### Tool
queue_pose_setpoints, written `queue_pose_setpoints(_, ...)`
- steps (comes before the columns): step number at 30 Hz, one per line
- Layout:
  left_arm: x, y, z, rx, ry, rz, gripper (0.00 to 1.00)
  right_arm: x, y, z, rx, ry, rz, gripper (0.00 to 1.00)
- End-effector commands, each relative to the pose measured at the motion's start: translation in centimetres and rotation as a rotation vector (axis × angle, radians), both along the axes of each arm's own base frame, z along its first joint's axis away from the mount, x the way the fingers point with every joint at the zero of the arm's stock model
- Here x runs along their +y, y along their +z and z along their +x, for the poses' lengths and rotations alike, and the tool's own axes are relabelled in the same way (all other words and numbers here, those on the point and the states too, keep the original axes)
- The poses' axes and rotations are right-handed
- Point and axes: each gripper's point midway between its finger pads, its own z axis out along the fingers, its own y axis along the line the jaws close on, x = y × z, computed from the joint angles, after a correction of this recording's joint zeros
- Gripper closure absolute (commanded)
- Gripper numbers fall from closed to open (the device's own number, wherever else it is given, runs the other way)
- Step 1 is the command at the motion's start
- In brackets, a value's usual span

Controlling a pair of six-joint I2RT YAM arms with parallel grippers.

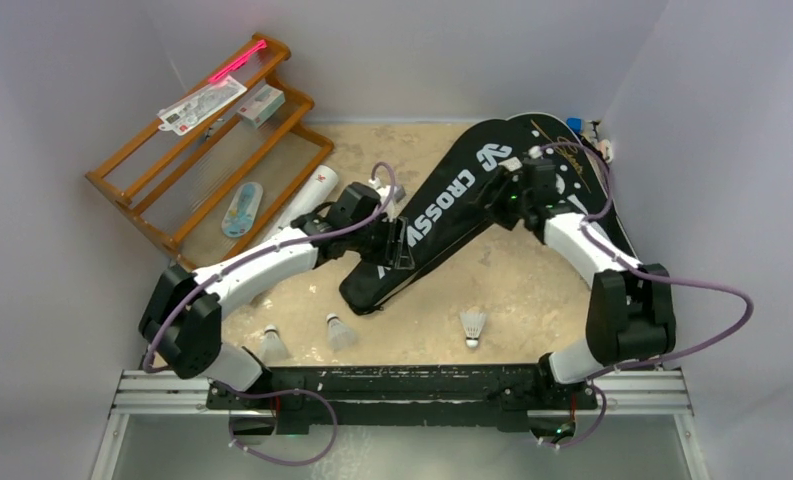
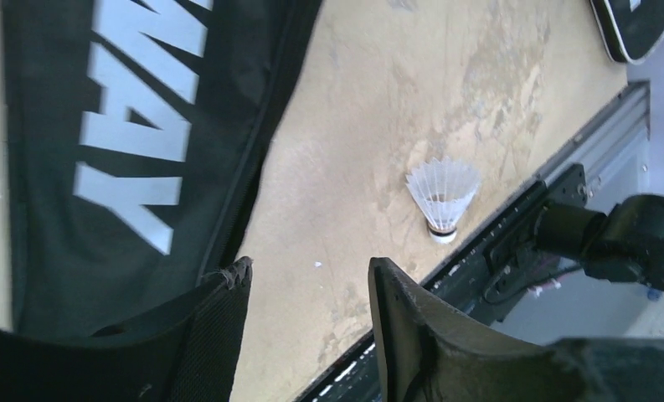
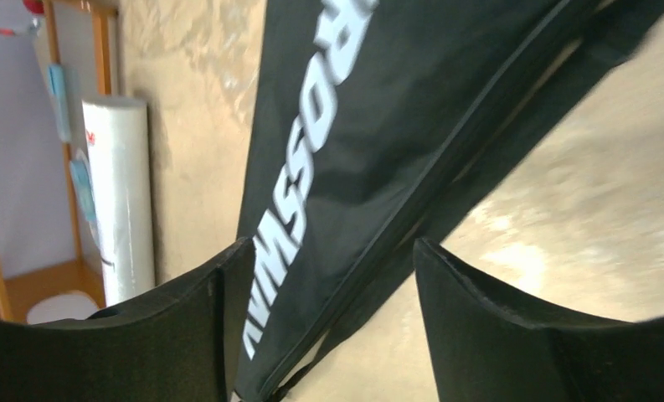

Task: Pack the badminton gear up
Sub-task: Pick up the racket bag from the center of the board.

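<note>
Top view: upper racket bag (image 1: 442, 215) lies diagonally on the sandy table (image 1: 532, 290), head end at upper right, handle end at lower centre, white lettering face up. Second racket bag (image 1: 600, 195) is under it at upper right, with much of its right side showing. White tube (image 1: 310, 197) lies left of centre, against the foot of the orange rack (image 1: 137, 185).

Three shuttlecocks stand along the lower edge of the table, well apart from the bags: left shuttlecock (image 1: 274, 343), middle shuttlecock (image 1: 339, 331), right shuttlecock (image 1: 472, 326).

Left gripper (image 2: 307, 272): fingers spread, nothing between them, bare table below. It sits at the handle end of the upper bag, just beside the bag's edge.

Right gripper (image 3: 332, 251): fingers spread wide over the bag's narrow part, and the lettered strip runs between them. Contact with the fabric is unclear in the blurred wrist view, but it does not look pinched.
</note>
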Motion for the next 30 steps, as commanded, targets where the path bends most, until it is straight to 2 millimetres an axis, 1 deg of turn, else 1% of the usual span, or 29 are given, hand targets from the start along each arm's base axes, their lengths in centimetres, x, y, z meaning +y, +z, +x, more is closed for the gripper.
queue_pose_setpoints(1, 2.7, 3.7, 2.1, -0.163, 0.084, 0.046, 0.47, 2.1, -0.6, -0.9, 0.031, -0.117, -0.062, 0.33)
queue_pose_setpoints(4, 5.3, 4.5, 3.1, -0.251, 0.180, 0.121, 0.46, 3.1, -2.2, -1.6, 0.074, -0.129, -0.068, 0.39)
queue_pose_setpoints(6, 6.5, 4.9, 3.2, -0.294, 0.216, 0.143, 0.46, 3.6, -3.2, -1.9, 0.097, -0.128, -0.074, 0.41)
queue_pose_setpoints(7, 6.9, 5.2, 3.3, -0.315, 0.227, 0.142, 0.46, 4.0, -3.6, -2.0, 0.102, -0.119, -0.074, 0.43)
queue_pose_setpoints(9, 7.4, 5.7, 3.3, -0.355, 0.245, 0.131, 0.46, 4.7, -4.5, -2.3, 0.122, -0.113, -0.082, 0.44)
queue_pose_setpoints(14, 7.8, 6.7, 3.3, -0.408, 0.283, 0.080, 0.46, 6.5, -7.0, -2.9, 0.167, -0.093, -0.095, 0.44)
queue_pose_setpoints(17, 7.6, 6.5, 3.1, -0.416, 0.290, 0.038, 0.46, 7.2, -8.3, -2.8, 0.201, -0.089, -0.105, 0.44)
queue_pose_setpoints(21, 7.2, 5.6, 2.8, -0.410, 0.283, 0.018, 0.46, 7.0, -9.8, -2.7, 0.235, -0.109, -0.132, 0.47)
queue_pose_setpoints(23, 7.2, 5.1, 2.8, -0.402, 0.282, 0.025, 0.46, 6.9, -10.2, -2.6, 0.243, -0.121, -0.139, 0.55)
queue_pose_setpoints(25, 7.1, 4.8, 2.8, -0.396, 0.279, 0.026, 0.46, 7.1, -10.2, -2.4, 0.255, -0.111, -0.141, 0.75)
queue_pose_setpoints(26, 7.0, 4.6, 2.8, -0.393, 0.275, 0.026, 0.46, 7.2, -10.0, -2.6, 0.266, -0.100, -0.146, 0.83)
queue_pose_setpoints(27, 6.9, 4.5, 2.8, -0.391, 0.271, 0.025, 0.46, 7.3, -9.6, -2.6, 0.270, -0.080, -0.153, 0.89)
queue_pose_setpoints(28, 6.9, 4.5, 2.8, -0.389, 0.272, 0.024, 0.46, 7.1, -8.8, -2.4, 0.257, -0.076, -0.167, 0.95)
queue_pose_setpoints(30, 6.9, 4.4, 2.7, -0.387, 0.268, 0.026, 0.46, 6.6, -6.6, -1.6, 0.206, -0.065, -0.212, 0.99)
